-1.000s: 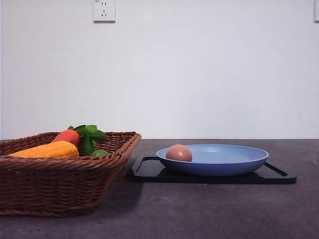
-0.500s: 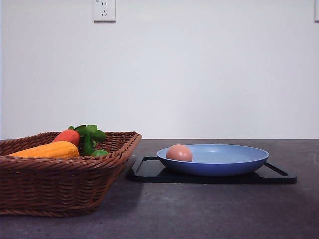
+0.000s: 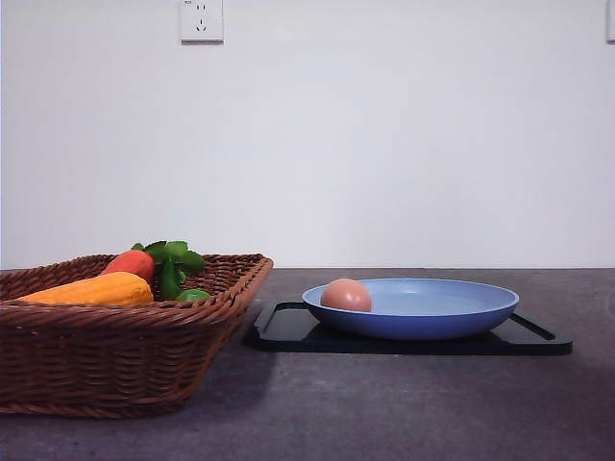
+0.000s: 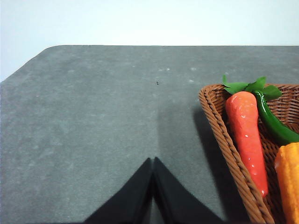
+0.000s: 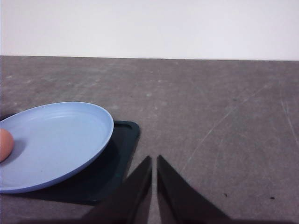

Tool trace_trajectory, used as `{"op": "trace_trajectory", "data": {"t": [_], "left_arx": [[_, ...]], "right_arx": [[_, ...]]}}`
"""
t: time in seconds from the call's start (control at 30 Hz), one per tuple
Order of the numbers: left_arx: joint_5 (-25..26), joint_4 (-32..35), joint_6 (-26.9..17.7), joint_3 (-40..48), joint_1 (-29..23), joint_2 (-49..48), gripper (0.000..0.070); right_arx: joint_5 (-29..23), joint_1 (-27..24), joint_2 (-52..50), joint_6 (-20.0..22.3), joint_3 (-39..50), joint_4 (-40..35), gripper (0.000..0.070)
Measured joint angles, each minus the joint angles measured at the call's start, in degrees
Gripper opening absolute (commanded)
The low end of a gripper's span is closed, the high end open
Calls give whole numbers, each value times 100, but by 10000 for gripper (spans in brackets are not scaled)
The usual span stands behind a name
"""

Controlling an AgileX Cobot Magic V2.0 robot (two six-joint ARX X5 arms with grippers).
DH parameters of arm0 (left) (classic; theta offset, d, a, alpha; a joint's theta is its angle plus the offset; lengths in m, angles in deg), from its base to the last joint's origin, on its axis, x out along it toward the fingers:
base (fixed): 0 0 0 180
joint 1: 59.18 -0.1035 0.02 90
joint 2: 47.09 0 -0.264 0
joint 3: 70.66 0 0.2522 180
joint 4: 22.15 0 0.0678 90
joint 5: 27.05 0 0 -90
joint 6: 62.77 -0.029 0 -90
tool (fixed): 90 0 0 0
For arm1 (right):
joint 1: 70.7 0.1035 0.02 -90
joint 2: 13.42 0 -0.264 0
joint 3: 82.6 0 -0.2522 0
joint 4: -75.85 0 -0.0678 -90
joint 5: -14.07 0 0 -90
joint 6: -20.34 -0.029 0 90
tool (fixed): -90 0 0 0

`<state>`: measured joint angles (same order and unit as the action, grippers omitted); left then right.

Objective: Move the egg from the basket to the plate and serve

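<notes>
We find no brand, label or readable writing anywhere, only a plain white wall socket (image 3: pixel 201 20) high on the pale wall, and against the earlier front pictures nothing has shifted: every object sits where it sat. Starting at the left, the basket (image 3: pixel 115 360) is woven brown wicker, wide and shallow with flaring sides and a braided rim, standing on the dark grey, faintly mottled counter (image 3: pixel 384 413). In it lie a long yellow-orange vegetable (image 3: pixel 91 289), a smooth red-orange carrot-like vegetable (image 3: pixel 130 263) with green leaves (image 3: pixel 173 257), and a glossy green piece (image 3: pixel 192 295) beside them. From the left wrist we see the left gripper (image 4: pixel 153 186) over bare counter just beside the basket's corner, its black fingers pressed together at the tips and holding nothing. Further right, a flat black rectangular tray (image 3: pixel 288 331) with a raised edge lies near the basket but apart from it, and on it rests the plate (image 3: pixel 442 312), round, shallow, matte light blue with a raised rim. The egg (image 3: pixel 345 294), small, smooth, oval and pinkish-brown, sits inside the plate at its left side, against the rim. From the right wrist we see the right gripper (image 5: pixel 154 184) above the counter just beside the tray's corner, its dark tapered fingers almost meeting with only a thin slit between them, grasping nothing, with scuffed grey counter stretching beyond
</notes>
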<state>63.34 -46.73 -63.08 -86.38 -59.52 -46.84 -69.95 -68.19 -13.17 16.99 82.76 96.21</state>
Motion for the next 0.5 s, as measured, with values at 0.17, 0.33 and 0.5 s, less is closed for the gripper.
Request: {"op": "trace_trajectory", "data": {"t": [0.17,0.33,0.5], "left_arx": [[0,0,0,0,0,0,0],[0,0,0,0,0,0,0],[0,0,0,0,0,0,0]], "right_arx": [[-2,0,0,-12,0,-3,0],[-2,0,0,-13,0,-2,0],[-2,0,0,-14,0,-2,0]]}}
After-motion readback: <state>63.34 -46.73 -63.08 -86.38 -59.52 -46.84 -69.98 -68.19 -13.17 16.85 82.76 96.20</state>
